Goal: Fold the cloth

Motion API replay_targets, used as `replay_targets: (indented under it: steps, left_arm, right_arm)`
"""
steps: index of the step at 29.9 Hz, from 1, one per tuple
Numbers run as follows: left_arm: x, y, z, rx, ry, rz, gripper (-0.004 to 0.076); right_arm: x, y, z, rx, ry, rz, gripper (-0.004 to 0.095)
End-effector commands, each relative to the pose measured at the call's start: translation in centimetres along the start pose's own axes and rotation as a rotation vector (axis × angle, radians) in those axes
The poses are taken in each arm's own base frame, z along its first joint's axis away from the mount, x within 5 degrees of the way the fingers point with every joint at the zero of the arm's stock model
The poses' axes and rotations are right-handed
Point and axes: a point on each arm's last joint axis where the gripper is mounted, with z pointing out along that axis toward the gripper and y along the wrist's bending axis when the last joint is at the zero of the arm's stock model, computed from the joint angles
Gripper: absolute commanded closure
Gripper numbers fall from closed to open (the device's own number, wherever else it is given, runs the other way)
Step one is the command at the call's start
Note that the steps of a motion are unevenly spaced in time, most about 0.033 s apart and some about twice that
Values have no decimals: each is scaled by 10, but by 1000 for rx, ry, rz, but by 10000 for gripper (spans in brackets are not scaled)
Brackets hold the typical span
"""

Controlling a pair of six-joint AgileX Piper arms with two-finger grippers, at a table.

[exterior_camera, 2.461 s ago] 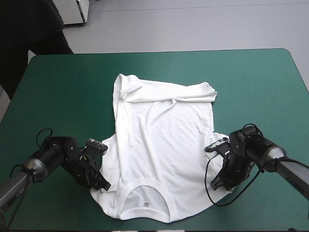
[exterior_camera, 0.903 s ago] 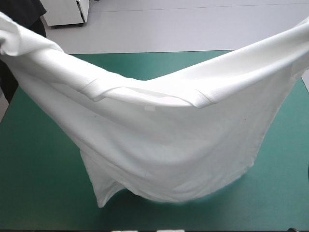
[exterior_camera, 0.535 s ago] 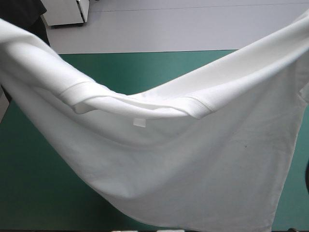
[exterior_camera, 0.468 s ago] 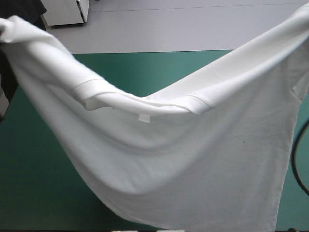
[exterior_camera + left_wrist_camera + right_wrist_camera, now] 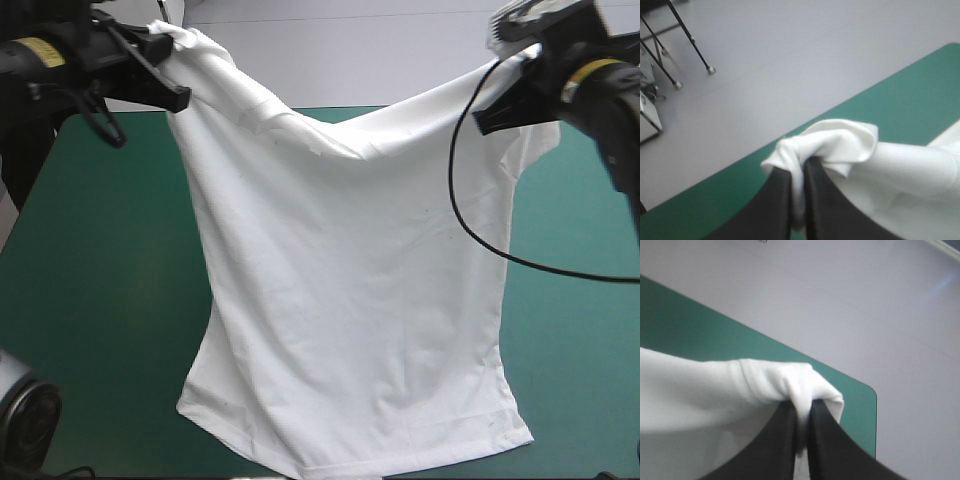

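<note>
Since a moment earlier the T-shirt [image 5: 350, 300] has gone from a wide, billowing sag to a flatter sheet. It now hangs between and below the two raised grippers over the teal-green table [image 5: 90, 250], top edge slack in the middle, hem low toward the near edge; contact with the cover unclear. Left gripper [image 5: 799, 200] and right gripper [image 5: 801, 435] are each pinched almost closed on a bunched upper corner, cloth between the black fingers. Judgement: shake-out about done, sheet ready to be laid flat for folding.
</note>
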Motion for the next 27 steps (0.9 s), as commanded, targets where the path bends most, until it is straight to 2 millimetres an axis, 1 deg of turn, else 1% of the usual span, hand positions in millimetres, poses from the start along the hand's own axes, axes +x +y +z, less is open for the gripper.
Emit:
replay_targets:
  steps: [1, 2, 5, 6, 8, 9, 10, 14, 17, 20, 22, 25, 27]
  left_arm:
    - [2, 4, 35, 1, -2, -24, 746]
    - [6, 6, 55, 7, 19, -29, 746]
    - [18, 7, 97, 26, 68, -43, 746]
    - [23, 8, 111, 32, 88, -47, 746]
    - [34, 8, 138, 43, 125, -55, 746]
    - [38, 8, 146, 48, 134, -59, 746]
    - [45, 7, 162, 60, 156, -67, 746]
    - [70, 5, 213, 89, 198, -97, 746]
    - [91, 4, 248, 90, 223, -109, 746]
    - [111, 4, 273, 95, 260, -107, 746]
    - [121, 4, 285, 113, 274, -133, 746]
    - [133, 8, 295, 137, 299, -175, 745]
    - [139, 12, 298, 150, 301, -202, 736]
  right_arm:
    - [0, 4, 41, 56, -16, -22, 925]
    - [3, 6, 57, 48, 5, -20, 925]
    - [12, 4, 102, 22, 46, 24, 925]
    - [15, 3, 113, 10, 46, 47, 925]
    - [25, 0, 141, -5, 73, 70, 925]
    - [30, -1, 153, -13, 91, 57, 925]
    - [36, -1, 167, -24, 111, 62, 925]
    - [66, 3, 225, -60, 193, 101, 925]
    - [88, 9, 259, -106, 247, 118, 925]
    - [106, 15, 284, -141, 289, 142, 924]
    - [114, 20, 294, -167, 309, 161, 925]
    - [122, 20, 302, -203, 319, 190, 924]
    - [124, 16, 303, -222, 310, 215, 913]
